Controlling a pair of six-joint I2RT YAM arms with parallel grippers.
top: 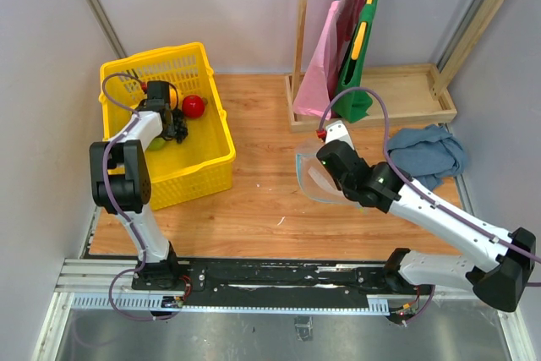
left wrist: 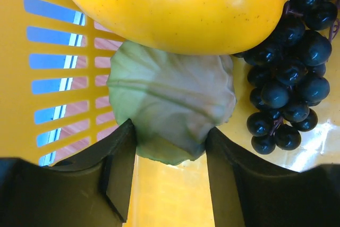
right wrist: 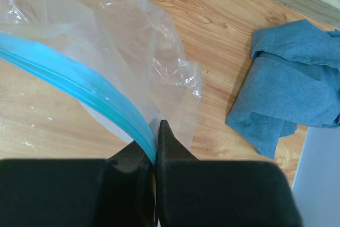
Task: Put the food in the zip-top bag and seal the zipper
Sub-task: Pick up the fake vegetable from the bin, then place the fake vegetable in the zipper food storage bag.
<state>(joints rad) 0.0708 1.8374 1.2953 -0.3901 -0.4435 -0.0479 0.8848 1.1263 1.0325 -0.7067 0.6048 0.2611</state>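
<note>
In the left wrist view my left gripper (left wrist: 170, 142) is down in the yellow basket (left wrist: 16, 89), its fingers pressed against both sides of the pale green round food (left wrist: 170, 94). The orange-yellow mango (left wrist: 175, 3) lies just beyond it and the dark grape bunch (left wrist: 289, 78) to its right. From above, the left gripper (top: 173, 128) is inside the basket (top: 215, 128), next to a red food (top: 193, 106). My right gripper (right wrist: 158, 131) is shut on the light-blue zipper (right wrist: 69, 73) of the clear zip-top bag (right wrist: 133, 35). The bag (top: 314, 179) hangs at mid-table under that gripper (top: 325, 165).
A crumpled blue cloth (top: 427, 151) lies on the wooden table at the right, close to the bag; it also shows in the right wrist view (right wrist: 292, 78). A wooden tray (top: 406, 95) with a post holding pink and green bags stands at the back.
</note>
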